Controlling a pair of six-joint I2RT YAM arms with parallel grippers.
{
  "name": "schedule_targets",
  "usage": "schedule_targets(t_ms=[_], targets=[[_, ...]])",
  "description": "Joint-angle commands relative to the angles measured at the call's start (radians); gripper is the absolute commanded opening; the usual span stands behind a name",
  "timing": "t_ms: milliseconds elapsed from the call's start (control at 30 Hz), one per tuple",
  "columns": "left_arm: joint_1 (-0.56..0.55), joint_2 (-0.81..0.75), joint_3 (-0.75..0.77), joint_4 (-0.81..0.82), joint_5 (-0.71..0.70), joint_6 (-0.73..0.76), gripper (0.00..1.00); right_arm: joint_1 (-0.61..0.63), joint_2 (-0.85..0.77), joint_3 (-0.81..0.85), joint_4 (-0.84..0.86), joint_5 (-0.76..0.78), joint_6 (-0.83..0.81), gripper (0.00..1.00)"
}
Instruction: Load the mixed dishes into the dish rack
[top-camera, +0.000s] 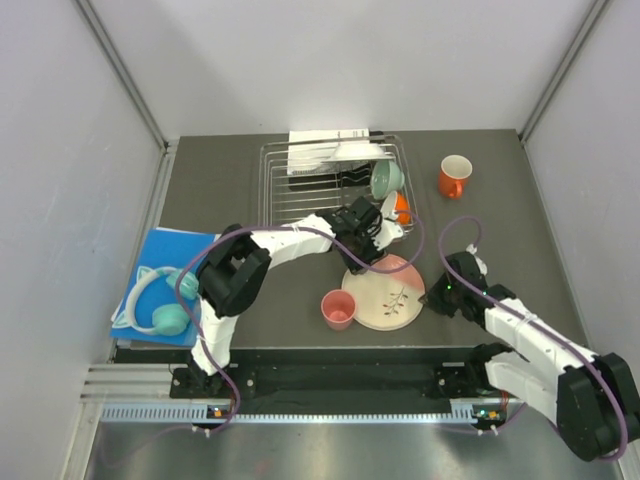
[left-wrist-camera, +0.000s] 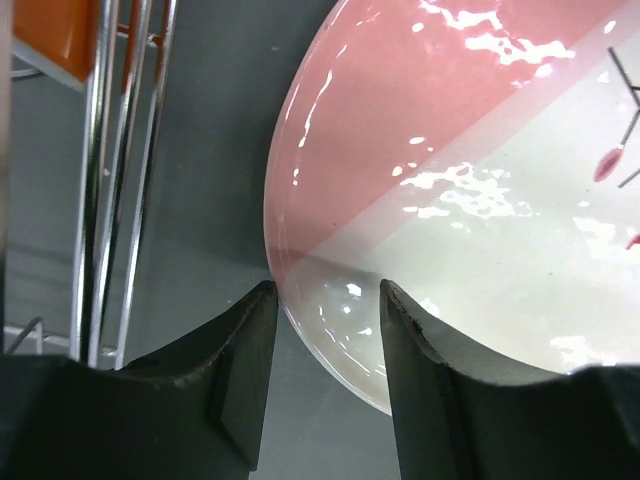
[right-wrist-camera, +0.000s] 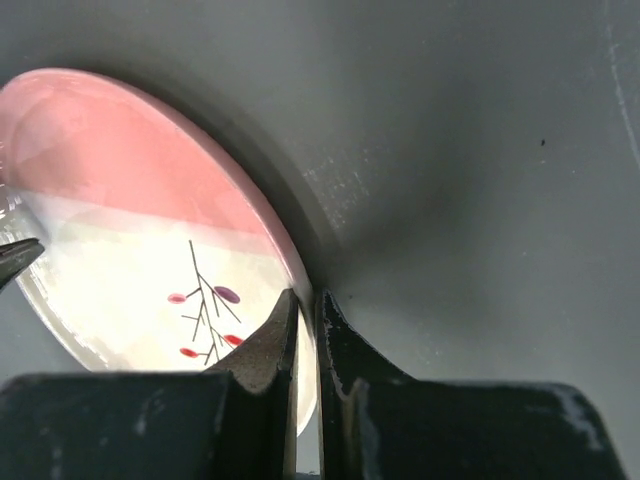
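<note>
The pale pink plate (top-camera: 385, 295) is lying on the dark table (top-camera: 250, 300) just in front of the dish rack (top-camera: 268, 190), its branch print facing up. The right gripper (right-wrist-camera: 305, 295) is pinching the plate's right rim, its fingers pressed together on the edge, and a shadow is showing under that side. The left gripper (left-wrist-camera: 325, 285) is hovering at the opposite, rack-side rim with its fingers standing apart and the edge running between them. A narrow strip of bare table is separating this rim from the rack's wires (left-wrist-camera: 110, 180). The small pink cup (top-camera: 338, 308) is standing just beside the plate's left edge. Inside the rack, the mint-green bowl (top-camera: 386, 178) and orange bowl (top-camera: 401, 207) are crowding the right end, while the left part is lying open. The orange mug (top-camera: 454, 176) is waiting well apart to the right.
</note>
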Motion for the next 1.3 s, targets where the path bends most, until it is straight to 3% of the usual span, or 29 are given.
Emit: schedule_targets(t_ms=[0,200,400,733,1267], targets=[[0.136,0.055,-0.043,-0.141,0.093,-0.069,0.5,0.015,-0.108,-0.01,0.115,0.045,-0.028,0.0],[0.259,0.058,0.012,-0.186,0.273,-0.084,0.52,0.021,-0.329,0.005,0.074,0.064,-0.121,0.0],[0.264,0.087,0.055,-0.207,0.368,-0.088,0.53,0.029,-0.404,-0.002,0.087,-0.014,-0.201,0.0],[0.258,0.127,0.081,-0.206,0.482,-0.123,0.54,0.121,-0.358,0.111,0.057,0.015,-0.371,0.0],[0.262,0.053,0.077,-0.184,0.718,-0.063,0.56,0.198,-0.226,0.206,0.162,0.016,-0.451,0.0]])
